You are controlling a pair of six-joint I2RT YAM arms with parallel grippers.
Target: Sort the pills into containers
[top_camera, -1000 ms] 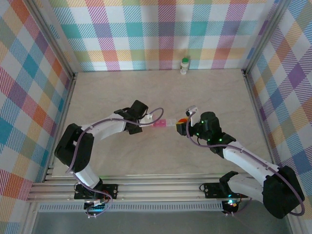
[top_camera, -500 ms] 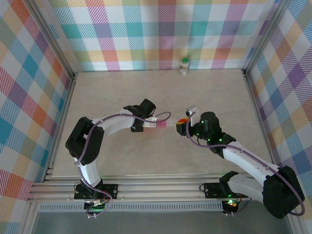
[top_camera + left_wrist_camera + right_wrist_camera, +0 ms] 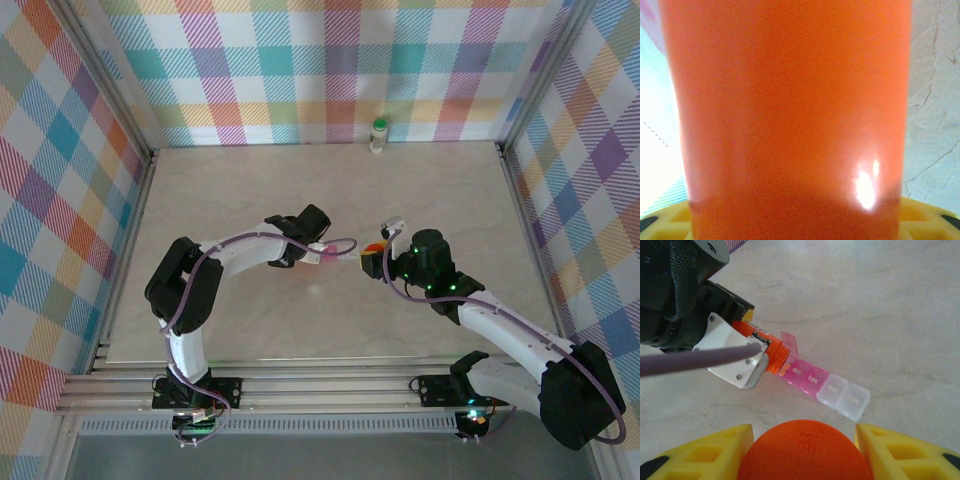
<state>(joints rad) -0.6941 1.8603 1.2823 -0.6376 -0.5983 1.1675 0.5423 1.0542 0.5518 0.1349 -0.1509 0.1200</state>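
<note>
Both sides loaded, left fingers [image 3: 322, 250] clamped on orange vial [image 3: 790, 120], vial end at pink end of pill strip [image 3: 826, 386] on counter [image 3: 250, 190], 1 lid [image 3: 790, 344] up, right fingers [image 3: 804, 455] gripping orange round piece [image 3: 800, 440], green-capped white bottle [image 3: 379, 133] by back wall [image 3: 330, 70].

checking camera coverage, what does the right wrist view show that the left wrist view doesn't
Right wrist, not left wrist: the weekly pill organizer, one pink lid flipped up, and a round orange piece in the right claw. Left wrist, not right wrist: a glare spot on the orange vial up close. Both: that vial gripped by the left claw, and the marbled tabletop.
</note>
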